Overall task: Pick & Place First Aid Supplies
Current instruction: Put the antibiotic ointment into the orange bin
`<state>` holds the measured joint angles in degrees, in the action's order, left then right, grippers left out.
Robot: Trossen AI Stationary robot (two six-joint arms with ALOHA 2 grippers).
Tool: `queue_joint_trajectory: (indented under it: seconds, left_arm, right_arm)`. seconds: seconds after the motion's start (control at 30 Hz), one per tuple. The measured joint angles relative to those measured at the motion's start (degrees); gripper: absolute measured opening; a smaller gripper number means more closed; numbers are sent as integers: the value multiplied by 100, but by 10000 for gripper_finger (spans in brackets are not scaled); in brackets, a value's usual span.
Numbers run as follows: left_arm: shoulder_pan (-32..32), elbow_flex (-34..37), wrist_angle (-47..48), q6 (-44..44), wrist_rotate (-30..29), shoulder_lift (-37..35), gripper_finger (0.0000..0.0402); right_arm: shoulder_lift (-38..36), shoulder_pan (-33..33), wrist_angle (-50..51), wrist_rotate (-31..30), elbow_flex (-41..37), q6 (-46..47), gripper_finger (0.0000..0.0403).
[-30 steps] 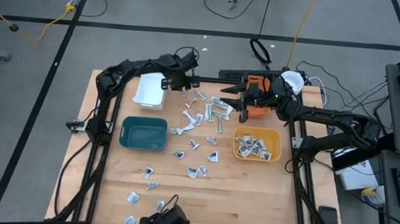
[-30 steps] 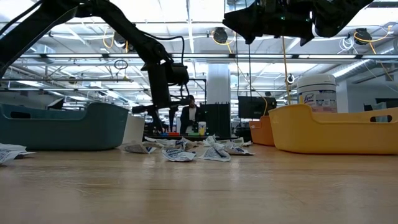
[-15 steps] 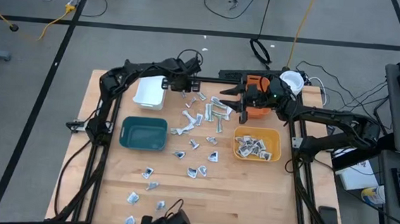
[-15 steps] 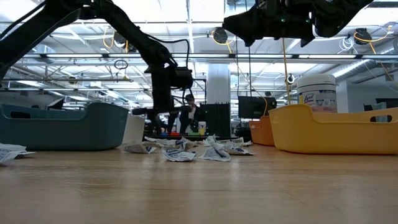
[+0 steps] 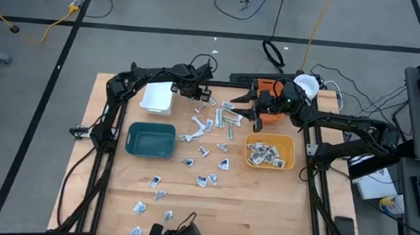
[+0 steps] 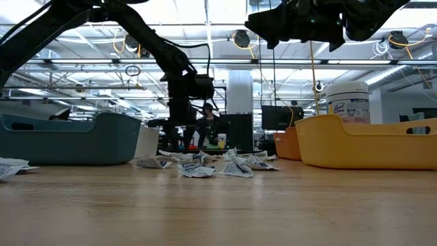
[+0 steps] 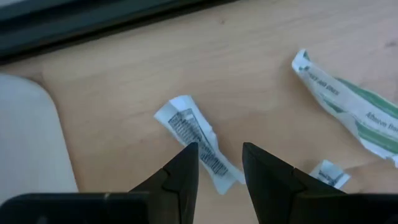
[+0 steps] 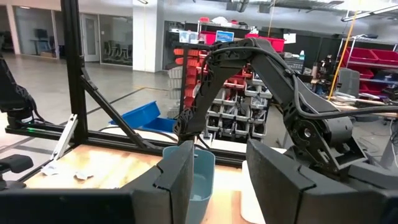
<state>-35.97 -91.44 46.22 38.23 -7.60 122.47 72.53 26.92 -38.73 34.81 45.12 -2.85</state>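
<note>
Many small white packets and wrapped strips (image 5: 211, 125) lie flat and scattered over the wooden table. My left gripper (image 5: 201, 94) is open, low over the far middle of the table, just right of the white bin (image 5: 157, 97). In its wrist view its fingertips (image 7: 221, 155) stand on either side of the near end of a small printed white packet (image 7: 194, 138) lying flat. A green-and-white strip (image 7: 348, 106) lies beside it. My right gripper (image 5: 253, 111) is open and empty, raised high over the packets near the orange bin (image 5: 272, 111); it shows at the low view's top (image 6: 300, 24).
A teal bin (image 5: 151, 140) stands at the left middle. A yellow bin (image 5: 270, 151) with several packets in it stands at the right. A white-lidded tub (image 5: 306, 86) stands at the far right. More packets lie toward the near edge (image 5: 154, 195).
My left gripper has turned a little in place, just right of the white bin and over the far packets, staying low. My right gripper has kept still.
</note>
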Motion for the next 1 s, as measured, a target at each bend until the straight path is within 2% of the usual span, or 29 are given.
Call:
queue_joint_trajectory:
  seconds: [0.6, 0.7, 0.87, 1.0]
  left_arm:
    - [-4, 211, 47, 247, -224, 2, 124]
    - [-4, 253, 52, 120, -203, -6, 95]
    - [4, 262, 59, -259, -36, -6, 13]
    - [0, 263, 66, -342, -3, -6, 10]
  right_arm:
    - [0, 0, -30, 2, 0, -277, 141]
    - [0, 0, -65, -4, 0, -416, 141]
    - [0, 0, -237, -15, 0, -431, 141]
    - [0, 0, -358, -17, 0, -433, 141]
